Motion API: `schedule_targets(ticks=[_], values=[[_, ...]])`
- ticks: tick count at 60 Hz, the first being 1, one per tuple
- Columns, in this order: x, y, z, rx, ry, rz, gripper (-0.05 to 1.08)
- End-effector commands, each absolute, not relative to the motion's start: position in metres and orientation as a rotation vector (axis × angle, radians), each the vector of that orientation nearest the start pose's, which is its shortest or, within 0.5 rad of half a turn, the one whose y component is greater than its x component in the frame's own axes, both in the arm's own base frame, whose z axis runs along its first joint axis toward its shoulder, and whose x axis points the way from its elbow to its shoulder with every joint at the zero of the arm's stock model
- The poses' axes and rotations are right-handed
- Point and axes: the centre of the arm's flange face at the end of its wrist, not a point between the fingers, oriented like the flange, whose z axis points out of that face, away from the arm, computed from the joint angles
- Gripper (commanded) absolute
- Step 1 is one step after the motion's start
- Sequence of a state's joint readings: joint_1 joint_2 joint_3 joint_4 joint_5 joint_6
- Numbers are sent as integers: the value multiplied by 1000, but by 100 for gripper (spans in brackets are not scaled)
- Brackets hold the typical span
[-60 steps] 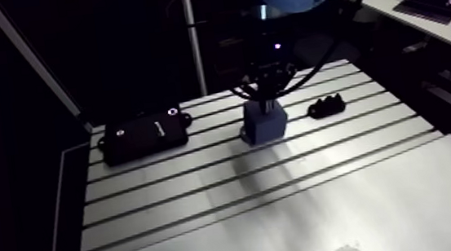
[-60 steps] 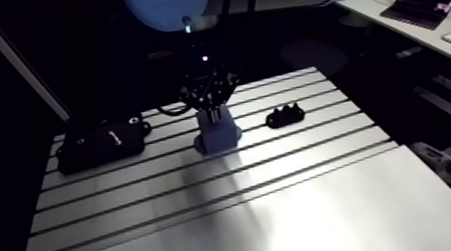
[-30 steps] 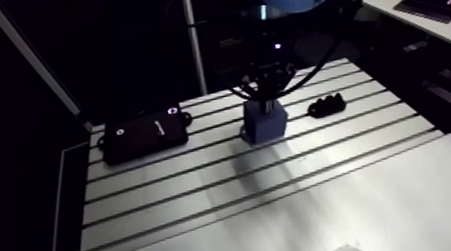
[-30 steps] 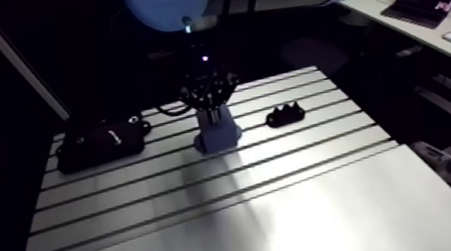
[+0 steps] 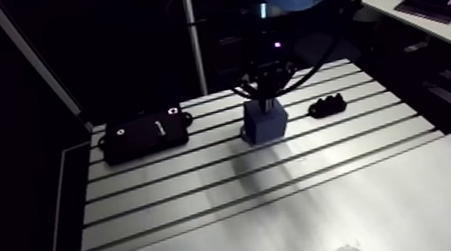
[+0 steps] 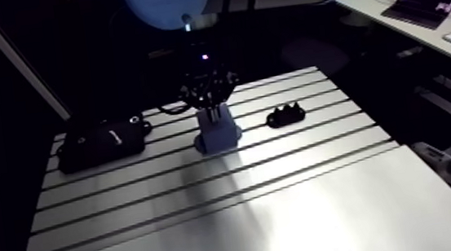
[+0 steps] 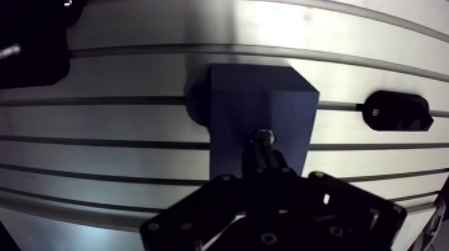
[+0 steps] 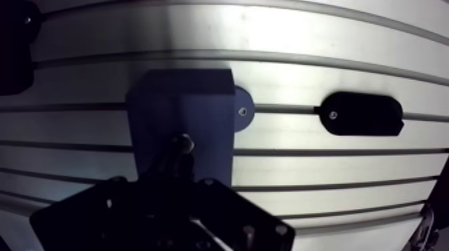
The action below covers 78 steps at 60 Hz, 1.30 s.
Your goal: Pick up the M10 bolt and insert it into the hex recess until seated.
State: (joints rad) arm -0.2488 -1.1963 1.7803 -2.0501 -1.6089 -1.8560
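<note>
The claw (image 7: 264,163) is closed on the M10 bolt (image 7: 263,138). The shank is pinched between the two dark fingers, and only the bolt's bright end shows ahead of them. Set against the earlier arm views, no shift is found: the claw stays planted over the same spot, and nothing on the tabletop (image 5: 288,210) has moved. Taken left to right, the flat black box (image 5: 146,134) lies at the left, well apart from the work. The blue block (image 5: 265,122) stands in the middle, directly under the claw. The small black fixture (image 5: 327,106) sits to its right, apart from the block. In the wrist view the bolt's end lies over the block's top face. The hex recess itself is hidden beneath the bolt and the fingers, so the depth of entry cannot be read. In the inspector's judgement, the standstill points to insertion in hand, either pressing home or paused at the mouth. Seating is not confirmed, since the grip has not been let go.
</note>
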Motion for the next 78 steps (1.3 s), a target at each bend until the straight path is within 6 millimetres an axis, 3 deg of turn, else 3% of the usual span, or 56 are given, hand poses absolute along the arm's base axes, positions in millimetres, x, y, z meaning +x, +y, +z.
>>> schedule_targets(ticks=[1,19,23,24,25,26,27,29,30,31,32,33,34,35,36,37,42,64,65,67,71,78], values=[[-588,15,239,-66,3040,17,108],[-585,14,247,-69,3040,21,107],[-584,14,249,-69,3031,18,102],[-583,14,251,-69,3030,18,94],[-583,14,251,-69,3030,18,94],[-583,14,252,-69,3031,20,84],[-583,14,252,-69,3031,20,84],[-582,14,256,-70,3032,21,47],[-582,14,256,-70,3032,21,47],[-582,13,258,-72,3026,20,33],[-582,13,258,-72,3026,20,33],[-580,12,261,-74,3020,20,21],[-580,12,261,-74,3020,20,21],[-580,11,264,-75,3016,21,9],[-580,11,264,-75,3016,21,9],[-580,11,268,-75,3015,21,2],[-580,11,274,-68,3021,29,1],[-583,3,336,-62,3009,22,1],[-583,2,348,-37,2991,25,1],[-583,2,348,-37,2991,25,1],[-582,-8,373,-8,3001,32,1],[-578,-18,396,4,3000,33,1]])
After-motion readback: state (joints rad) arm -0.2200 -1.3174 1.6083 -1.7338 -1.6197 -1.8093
